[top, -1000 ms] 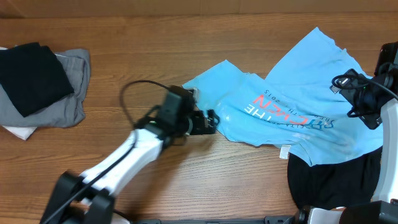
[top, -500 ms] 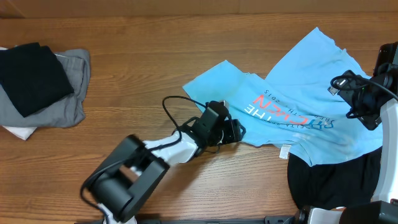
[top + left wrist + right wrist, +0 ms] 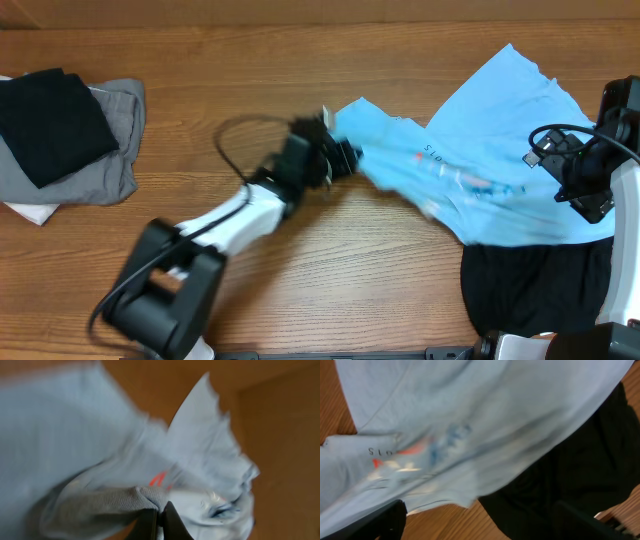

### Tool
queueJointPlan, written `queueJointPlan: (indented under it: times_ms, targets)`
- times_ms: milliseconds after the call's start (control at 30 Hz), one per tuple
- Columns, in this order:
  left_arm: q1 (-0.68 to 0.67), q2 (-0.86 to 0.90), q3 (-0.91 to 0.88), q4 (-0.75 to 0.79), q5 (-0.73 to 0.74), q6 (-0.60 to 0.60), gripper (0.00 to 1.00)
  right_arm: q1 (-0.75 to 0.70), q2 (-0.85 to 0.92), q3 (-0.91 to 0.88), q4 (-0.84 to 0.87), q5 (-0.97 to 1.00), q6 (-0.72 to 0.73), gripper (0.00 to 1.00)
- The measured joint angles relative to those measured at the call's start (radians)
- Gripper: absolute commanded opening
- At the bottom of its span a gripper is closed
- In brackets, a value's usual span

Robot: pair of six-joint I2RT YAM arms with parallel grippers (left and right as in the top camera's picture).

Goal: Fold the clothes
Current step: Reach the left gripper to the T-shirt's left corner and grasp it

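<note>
Near the middle of the counter (image 3: 300,60), the left hand (image 3: 338,158) pinches an edge of the sky-blue T-shirt (image 3: 500,150), which trails right over a black garment (image 3: 530,290) — right hand (image 3: 588,192) spread above. A thin pinch could slip, or drag that garment.

Light sky-blue short-sleeved cotton T-shirt (image 3: 500,120): plain pale blue, reads greyer-blue in both wrist views. Printed chest lettering (image 3: 455,178): red-orange, white and dark teal, motion-blurred, a few small dark letters legible. Flat black fabric garment (image 3: 530,285) at the shirt's lower edge: solid black, no pattern. Left pile: folded black cloth (image 3: 50,120), solid; crumpled mid-grey garment (image 3: 115,150), plain; white cloth corner (image 3: 30,210), plain. Brown wooden table (image 3: 300,60): warm orange-brown, fine straight grain. Left arm (image 3: 240,210): white shell, black joints. Right arm (image 3: 590,175): white shell, black gripper.
</note>
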Motion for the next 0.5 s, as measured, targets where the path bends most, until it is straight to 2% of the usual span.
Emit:
queueJointPlan:
  times_ms: [33,100,167,400,500]
  targets:
    - [0.026,-0.029,0.016,0.000,-0.001,0.011,0.04,0.000,0.000,-0.018,0.008,0.000,-0.001,0.82]
    - [0.080,-0.079,0.039,0.000,-0.004,0.023,0.06,0.000,0.000,-0.076,0.030,-0.003,0.001,0.65]
    - [0.122,-0.099,0.047,0.000,-0.006,0.028,0.06,0.000,0.000,-0.130,0.047,-0.011,0.002,0.58]
    - [0.241,-0.100,0.048,-0.032,-0.015,0.042,0.06,0.000,0.003,-0.354,0.202,-0.059,0.003,0.58]
    - [0.276,-0.099,0.048,-0.048,-0.015,0.042,0.06,0.000,0.004,-0.448,0.289,-0.067,0.000,0.48]
